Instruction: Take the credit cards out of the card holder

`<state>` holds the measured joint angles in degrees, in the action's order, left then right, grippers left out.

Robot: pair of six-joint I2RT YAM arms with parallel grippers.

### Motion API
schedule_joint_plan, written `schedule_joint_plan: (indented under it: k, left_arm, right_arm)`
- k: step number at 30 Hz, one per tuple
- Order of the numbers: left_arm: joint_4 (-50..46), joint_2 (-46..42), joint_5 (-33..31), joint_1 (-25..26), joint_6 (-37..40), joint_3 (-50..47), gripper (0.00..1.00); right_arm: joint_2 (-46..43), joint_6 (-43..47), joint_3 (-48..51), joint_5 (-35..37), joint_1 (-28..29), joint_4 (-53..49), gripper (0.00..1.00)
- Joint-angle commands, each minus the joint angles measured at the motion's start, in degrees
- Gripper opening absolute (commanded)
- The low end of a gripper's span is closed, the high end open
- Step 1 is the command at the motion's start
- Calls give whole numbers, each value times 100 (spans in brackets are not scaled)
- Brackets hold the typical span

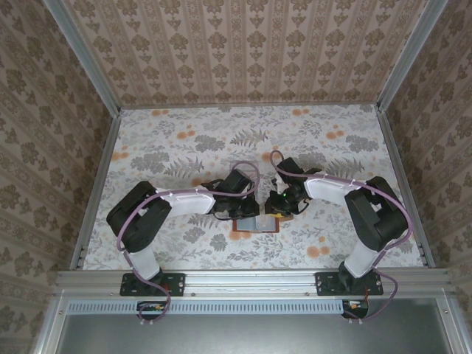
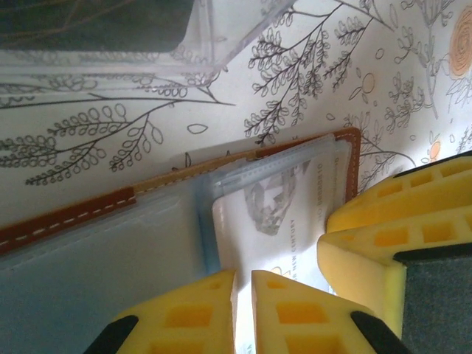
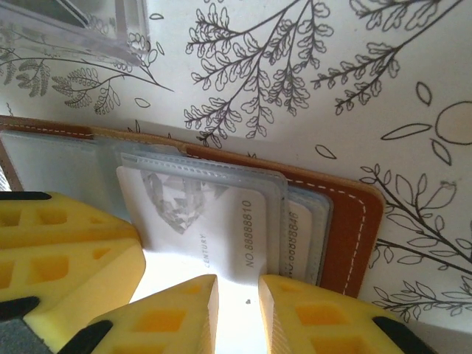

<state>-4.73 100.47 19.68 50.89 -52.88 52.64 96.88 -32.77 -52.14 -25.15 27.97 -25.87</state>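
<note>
The card holder [image 1: 257, 223] lies open and flat on the bench [image 1: 184, 140], between the two arms, with the clear tray [image 3: 66, 29] just behind it. The credit cards are not out yet. A pale credit card [image 3: 199, 221] sits in a transparent pocket on the right half of the card holder, and a second card [image 3: 291, 236] is tucked behind it.

The left end effector [image 2: 243, 289] stands over the back part of the card holder, by the middle fold. Its fingers are almost pressed together, with only a thin slit between them. The right end effector [image 3: 237, 295] is at the back part of the card holder, over the pale card. Its fingers are a little apart. I cannot tell if they already pinch the card or only rest above it.

I judge the step in hand is to pull out the first card. To do it well, the left side should hold the card holder down firmly, so that it does not slide. The right side should catch only the card's edge, not the pocket film. Then it should draw the card out straight along the pocket, low and slowly.
</note>
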Motion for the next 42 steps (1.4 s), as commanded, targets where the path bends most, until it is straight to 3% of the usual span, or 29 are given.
schedule_joint_plan:
  k: [1,15,22,37,42]
  left_arm:
    - [-527,26,-121,-23,224,108,16]
    - [-604,-130,-202,-20,340,138,16]
    - [48,-22,104,-37,100,-32,17]
    - [388,62,255,-56,6,-95,15]
    - [107,-176,27,-61,29,-82,15]
  right_arm:
    - [174,135,-7,478,25,-251,26]
    - [113,126,22,449,25,-260,26]
    - [94,125,13,413,25,-252,26]
    - [90,162,20,370,27,-261,26]
    - [78,174,28,361,28,-270,26]
